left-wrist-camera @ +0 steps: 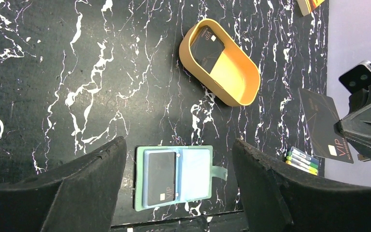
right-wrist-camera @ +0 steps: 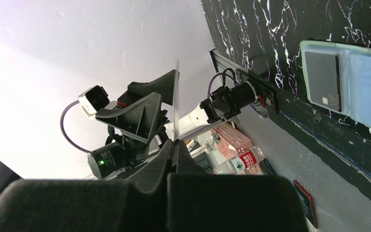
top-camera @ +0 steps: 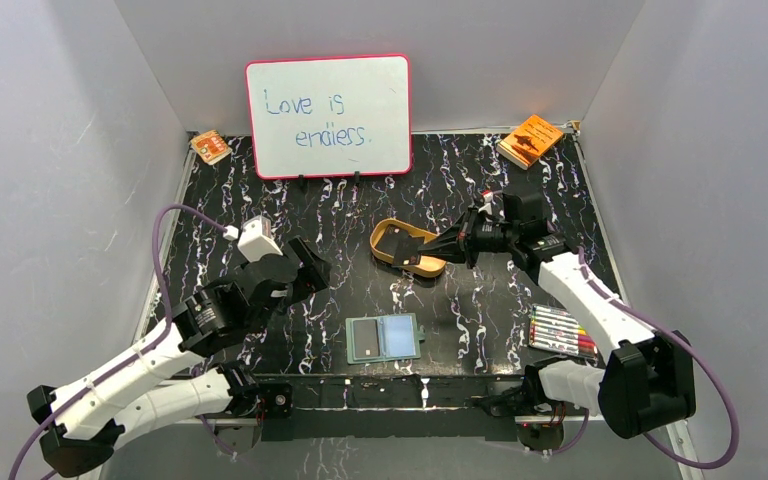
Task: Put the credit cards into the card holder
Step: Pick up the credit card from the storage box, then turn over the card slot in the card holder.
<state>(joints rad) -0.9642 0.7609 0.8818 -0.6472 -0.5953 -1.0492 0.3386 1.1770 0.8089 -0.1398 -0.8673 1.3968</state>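
Note:
The card holder (top-camera: 383, 338) lies open near the table's front edge, with one dark credit card (left-wrist-camera: 160, 176) in its left half. A second dark card (left-wrist-camera: 206, 46) lies in the tan oval tray (top-camera: 421, 264). My right gripper (top-camera: 432, 243) hovers over the tray's right end, shut on a third card (left-wrist-camera: 324, 124). That card shows edge-on in the right wrist view (right-wrist-camera: 177, 101). My left gripper (left-wrist-camera: 178, 142) is open and empty, its fingers in the air to the left of and behind the card holder (left-wrist-camera: 174, 176).
A whiteboard (top-camera: 328, 116) stands at the back. Orange booklets lie in the back right corner (top-camera: 530, 140) and back left corner (top-camera: 210, 147). A row of markers (top-camera: 562, 332) lies at the front right. Grey walls close in both sides.

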